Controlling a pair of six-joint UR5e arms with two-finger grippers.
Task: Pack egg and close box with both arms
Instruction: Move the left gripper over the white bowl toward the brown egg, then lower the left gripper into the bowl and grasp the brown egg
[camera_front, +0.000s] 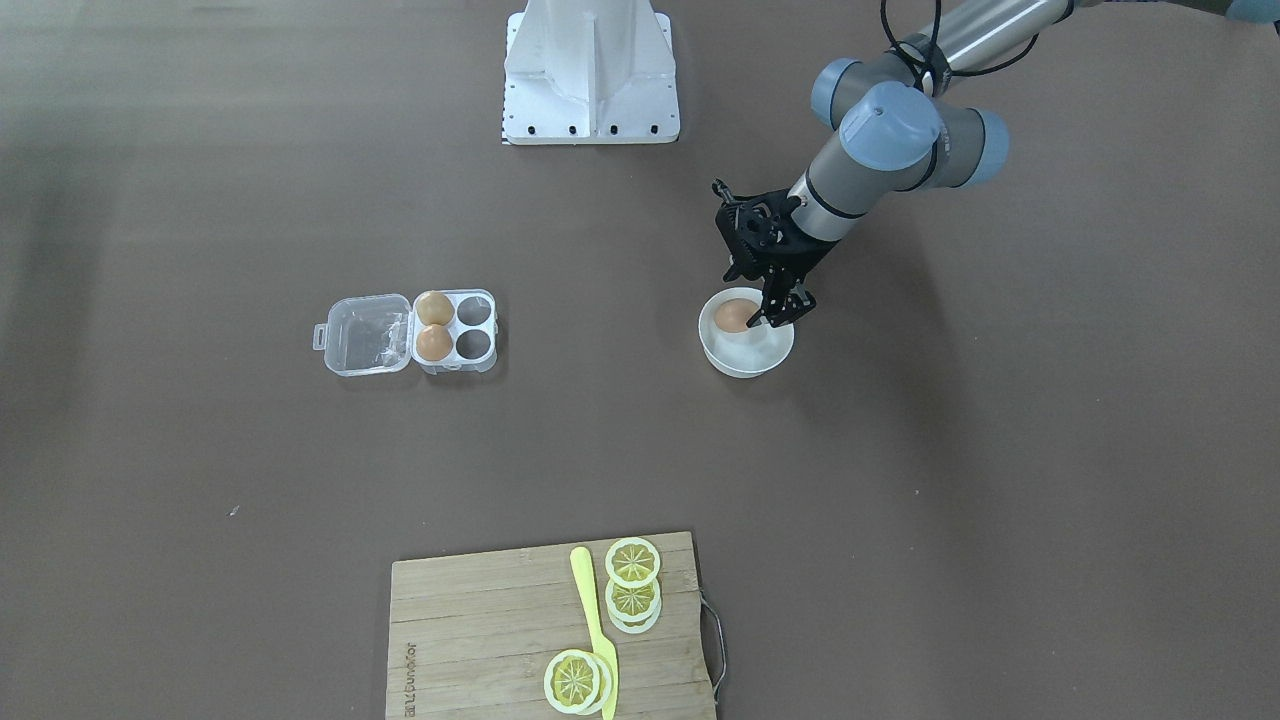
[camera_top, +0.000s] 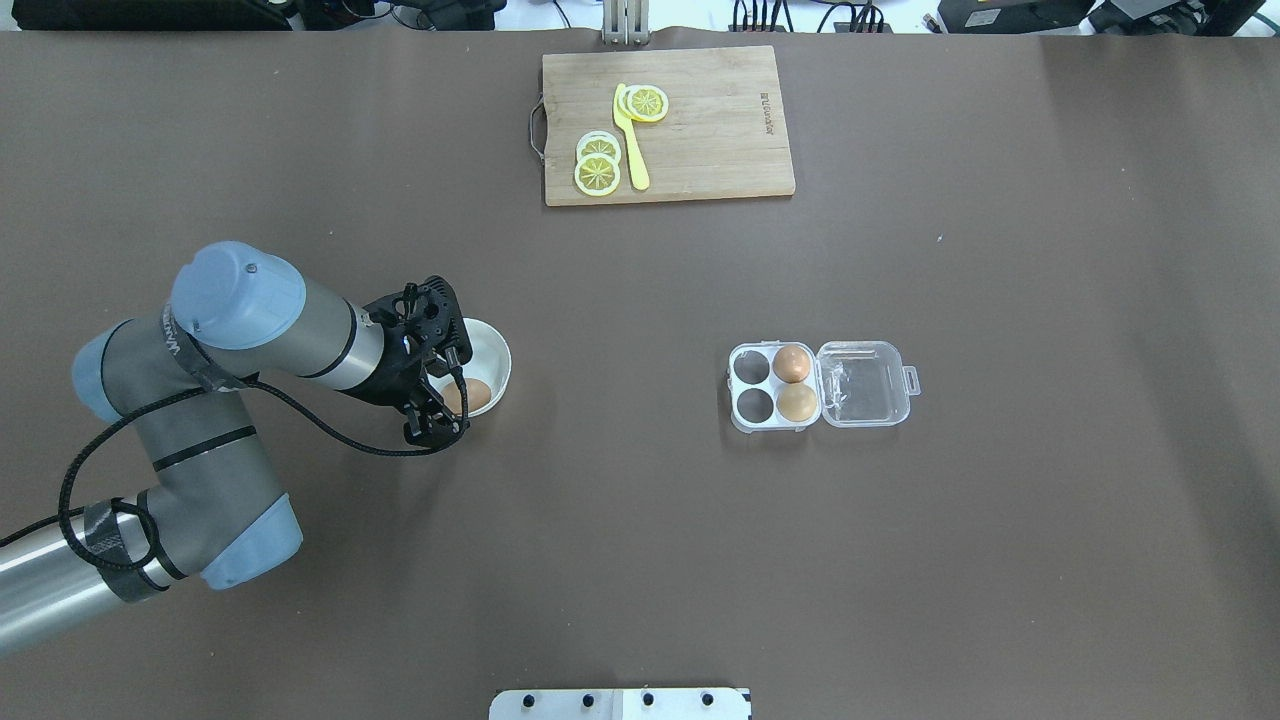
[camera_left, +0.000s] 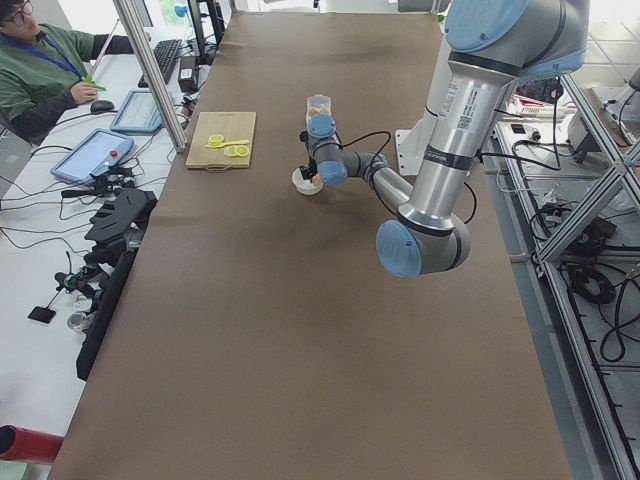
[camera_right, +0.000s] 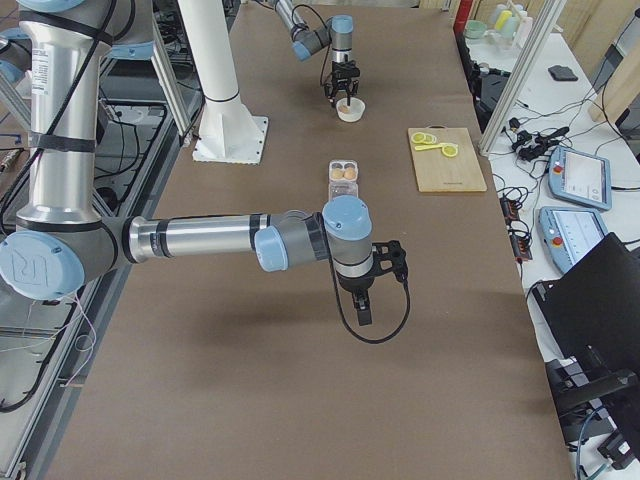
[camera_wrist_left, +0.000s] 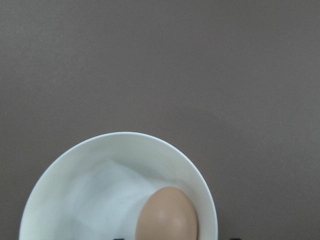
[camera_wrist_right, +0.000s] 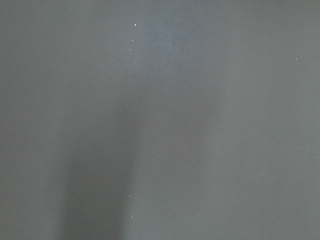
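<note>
One wooden board (camera_front: 470, 620) lies nearest, carrying lemon slices and a yellow knife. Beyond it, the box (camera_front: 372, 335), its lid flat open, holds two eggs in four cells. The third egg (camera_front: 735, 315) lies sideways in the one white bowl (camera_front: 745, 365), long axis along the table. The left gripper (camera_front: 765, 295) points down over it, fingers spread wide. Whether the right gripper (camera_right: 365, 300) is open or closed, I cannot tell.

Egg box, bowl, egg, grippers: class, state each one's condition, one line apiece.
box: open, lid lying flat, half filled.
egg: loose in the bowl, ungripped.
bowl: upright, holding one egg.
left gripper: open, over the egg.
right gripper: cannot tell.
</note>
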